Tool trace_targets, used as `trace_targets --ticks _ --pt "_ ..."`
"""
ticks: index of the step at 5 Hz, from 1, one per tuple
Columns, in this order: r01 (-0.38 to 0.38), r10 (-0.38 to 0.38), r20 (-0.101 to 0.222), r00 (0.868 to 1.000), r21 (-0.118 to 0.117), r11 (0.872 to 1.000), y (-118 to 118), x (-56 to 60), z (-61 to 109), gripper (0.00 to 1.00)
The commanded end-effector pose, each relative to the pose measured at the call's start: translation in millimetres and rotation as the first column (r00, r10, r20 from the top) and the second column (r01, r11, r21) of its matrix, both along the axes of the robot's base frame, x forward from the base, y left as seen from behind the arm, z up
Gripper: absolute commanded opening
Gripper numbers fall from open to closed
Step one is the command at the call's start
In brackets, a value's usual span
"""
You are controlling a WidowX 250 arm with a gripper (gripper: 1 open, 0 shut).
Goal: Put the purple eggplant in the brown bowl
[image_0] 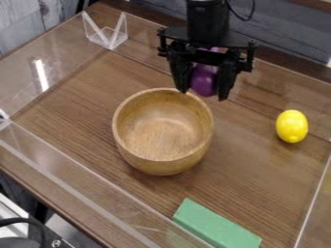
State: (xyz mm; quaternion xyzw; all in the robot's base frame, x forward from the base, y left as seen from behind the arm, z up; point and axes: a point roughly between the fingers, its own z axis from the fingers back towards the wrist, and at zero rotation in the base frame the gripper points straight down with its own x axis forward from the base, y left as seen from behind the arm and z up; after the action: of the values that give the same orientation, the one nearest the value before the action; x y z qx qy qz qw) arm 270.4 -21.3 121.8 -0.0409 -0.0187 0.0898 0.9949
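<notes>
1. While your arm hung over the table, its pincer pointed straight down and was clamped on the purple eggplant, which you held clear of the wood, between the two dark fingers.
2. You had the eggplant in the air just past the far rim of the brown bowl, at about one o'clock from the bowl's centre; whether it overlapped the rim from above, you could not tell from this single view.
3. Your bowl stood upright near the middle of the table, with nothing in it.
4. You had a yellow lemon lying on the wood at three o'clock from the bowl, well apart from it and near the right-hand transparent wall.
5. A flat green block lay at five o'clock from the bowl, at the near edge.
6. A small clear plastic stand sat at eleven o'clock, in the far left corner.
7. Low transparent walls ran round the wooden surface on the sides you could see.
</notes>
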Motion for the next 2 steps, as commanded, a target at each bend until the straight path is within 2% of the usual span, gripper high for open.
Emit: trace_targets --ticks 1,2 --pt "0.009 -0.009 0.063 0.998 0.001 1.000 0.0 -5.3 13.2 0.00" --pt "0.012 -0.012 0.058 0.998 0.004 1.000 -0.5 -11.5 8.5 0.00"
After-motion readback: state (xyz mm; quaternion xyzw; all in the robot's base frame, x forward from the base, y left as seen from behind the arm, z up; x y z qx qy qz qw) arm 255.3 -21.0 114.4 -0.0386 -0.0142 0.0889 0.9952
